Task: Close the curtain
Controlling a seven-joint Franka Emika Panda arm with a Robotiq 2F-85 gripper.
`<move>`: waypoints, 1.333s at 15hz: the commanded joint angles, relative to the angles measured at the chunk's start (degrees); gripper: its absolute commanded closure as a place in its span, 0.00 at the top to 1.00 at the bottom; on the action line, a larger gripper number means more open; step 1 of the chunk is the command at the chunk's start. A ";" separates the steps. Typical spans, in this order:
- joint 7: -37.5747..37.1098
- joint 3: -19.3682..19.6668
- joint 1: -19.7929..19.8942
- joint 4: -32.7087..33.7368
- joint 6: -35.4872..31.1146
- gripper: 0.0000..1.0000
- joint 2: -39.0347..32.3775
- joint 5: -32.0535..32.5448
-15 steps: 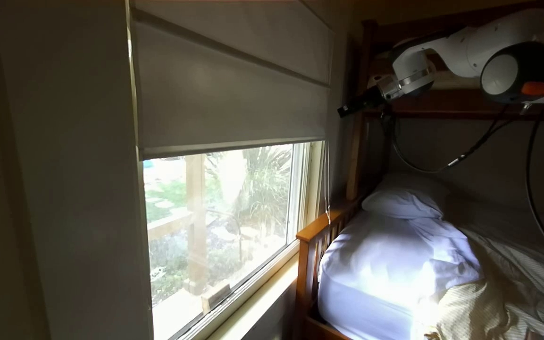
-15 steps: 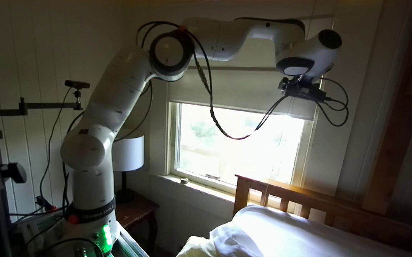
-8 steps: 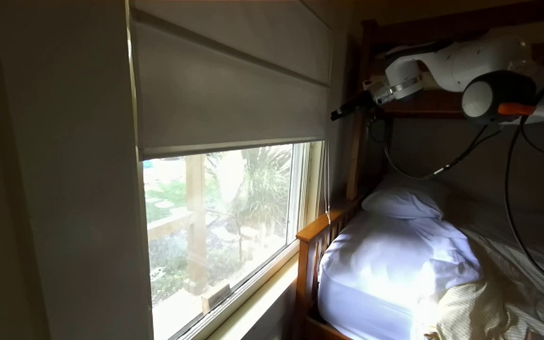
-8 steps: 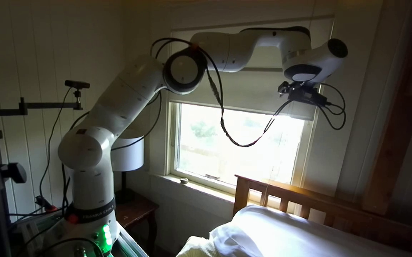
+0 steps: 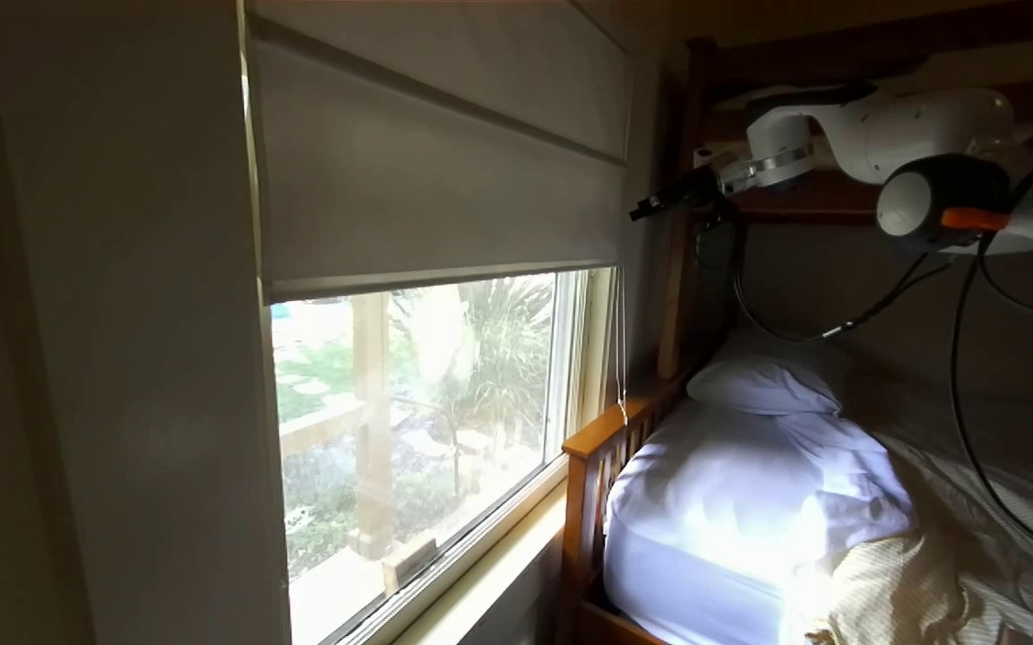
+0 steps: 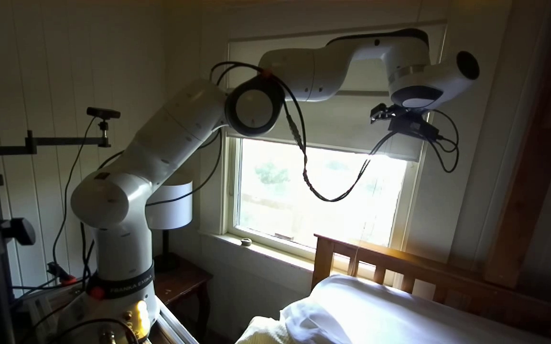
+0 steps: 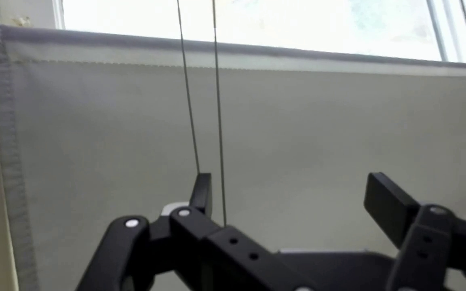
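Observation:
The curtain (image 5: 444, 188) is a beige fabric shade with horizontal seams, lowered over the upper part of the window; it also shows in an exterior view (image 6: 323, 119). In the wrist view the curtain (image 7: 297, 133) fills most of the picture, its hem near the top. Two thin cords (image 7: 218, 105) hang in front of it. My gripper (image 7: 288, 178) is open, with the jaws wide apart. One cord meets the left fingertip; the other passes just inside that finger and goes behind its link. Contact cannot be told. The gripper shows in both exterior views (image 5: 637, 212) (image 6: 376, 112), near the curtain's bedside edge.
The uncovered window glass (image 5: 426, 403) is below the curtain. A wooden bed frame (image 5: 601, 434) with white bedding (image 5: 749, 493) stands beside the window. A lamp (image 6: 172, 205) stands on a small table (image 6: 184, 282) behind the arm. Cables (image 6: 304, 162) hang from the arm.
The arm's elbow has lowered and moved toward the window, and the wrist has shifted with it. The gripper has moved slightly and tilted. The base light has changed from green to yellow. The curtain has not moved.

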State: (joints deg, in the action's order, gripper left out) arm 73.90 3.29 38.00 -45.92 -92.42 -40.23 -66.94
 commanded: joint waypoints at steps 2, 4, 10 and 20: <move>-0.99 -2.04 2.16 4.13 5.10 0.75 -2.48 -2.03; -1.43 -2.32 2.17 4.27 5.03 0.85 -2.64 -1.76; -2.81 -1.56 -0.17 5.49 -4.63 1.00 -3.54 -0.24; -8.15 -2.12 -2.36 13.98 -6.48 0.67 -9.45 0.65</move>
State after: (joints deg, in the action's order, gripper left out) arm 68.12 0.96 35.61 -36.34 -98.90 -47.31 -66.71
